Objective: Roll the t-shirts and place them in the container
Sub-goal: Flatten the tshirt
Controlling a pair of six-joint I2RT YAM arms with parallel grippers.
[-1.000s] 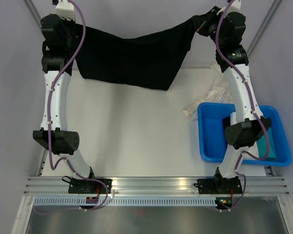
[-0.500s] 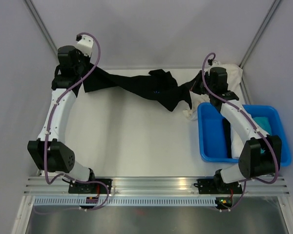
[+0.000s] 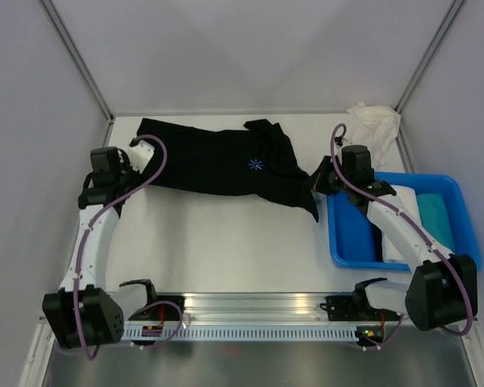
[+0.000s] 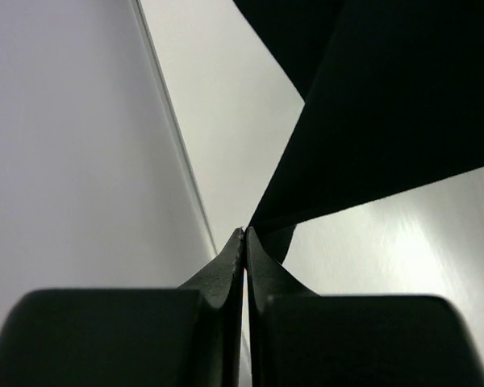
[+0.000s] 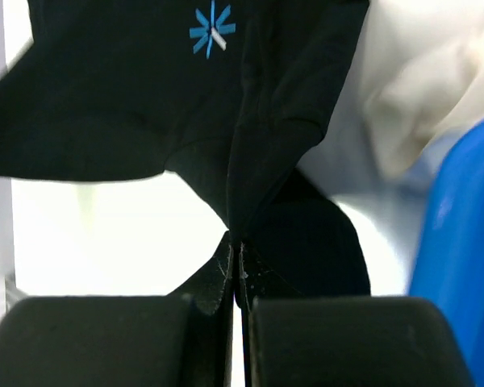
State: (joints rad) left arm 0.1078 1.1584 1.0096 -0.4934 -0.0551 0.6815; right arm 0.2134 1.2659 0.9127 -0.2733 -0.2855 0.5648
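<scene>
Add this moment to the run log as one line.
black tee: stretched across table | left jaws: shut on its left end | right jaws: shut on its right end | white tee: far-right corner | teal tee: in tub

Black t-shirt [image 3: 218, 165] with light-blue star [image 3: 256, 164]; blue tub [image 3: 351, 234]; cream-white cloth [image 3: 375, 122]

The black t-shirt [image 3: 218, 165] and the crumpled cream-white t-shirt [image 3: 375, 121] are soft, matt cloth. The tub [image 3: 343, 242] is smooth, glossy blue plastic, and the bench [image 3: 226, 242] is smooth white with a faint sheen. The rail [image 3: 258, 305] is ribbed bare metal; the left claw [image 4: 244, 238] and right claw [image 5: 235, 246] are matt black.
</scene>
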